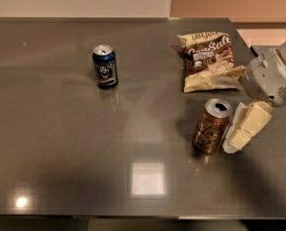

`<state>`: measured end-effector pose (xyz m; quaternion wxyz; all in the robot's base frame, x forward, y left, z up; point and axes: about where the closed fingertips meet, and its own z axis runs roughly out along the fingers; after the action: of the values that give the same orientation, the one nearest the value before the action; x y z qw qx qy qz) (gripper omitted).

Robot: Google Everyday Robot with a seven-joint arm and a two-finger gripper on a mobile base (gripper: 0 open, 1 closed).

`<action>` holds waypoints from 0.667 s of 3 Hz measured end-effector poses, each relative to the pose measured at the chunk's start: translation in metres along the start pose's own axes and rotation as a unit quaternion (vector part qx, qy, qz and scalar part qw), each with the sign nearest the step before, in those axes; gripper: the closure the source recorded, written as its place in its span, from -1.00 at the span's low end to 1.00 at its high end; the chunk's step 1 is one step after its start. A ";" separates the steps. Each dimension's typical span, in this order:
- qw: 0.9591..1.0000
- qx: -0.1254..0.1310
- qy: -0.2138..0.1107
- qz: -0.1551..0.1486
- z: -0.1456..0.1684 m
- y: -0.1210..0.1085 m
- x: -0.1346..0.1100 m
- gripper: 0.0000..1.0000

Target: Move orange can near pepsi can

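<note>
The gripper [241, 131] hangs low over the right side of the grey counter [60, 143], its pale tip angled down; it is spread wide open. Just beside it, on the side toward the middle of the counter, stands the orange can [212, 125], touching or nearly touching it. The can is upright with its long axis vertical, its silver top up and a dark opening showing; what is inside cannot be seen. The pepsi can [105, 66] stands well apart from the gripper, farther back and across the counter beyond the orange can, also upright with its silver top up. A bag of chips [209, 60] lies flat near the gripper, behind the orange can.
</note>
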<state>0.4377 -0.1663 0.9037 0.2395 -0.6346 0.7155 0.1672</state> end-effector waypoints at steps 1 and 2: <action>1.000 -0.007 -0.008 -0.004 0.004 0.005 -0.002 -0.67; 1.000 -0.010 -0.012 -0.009 0.005 0.008 -0.004 -0.20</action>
<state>0.4309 -0.1593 0.9018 0.2436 -0.6416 0.7048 0.1796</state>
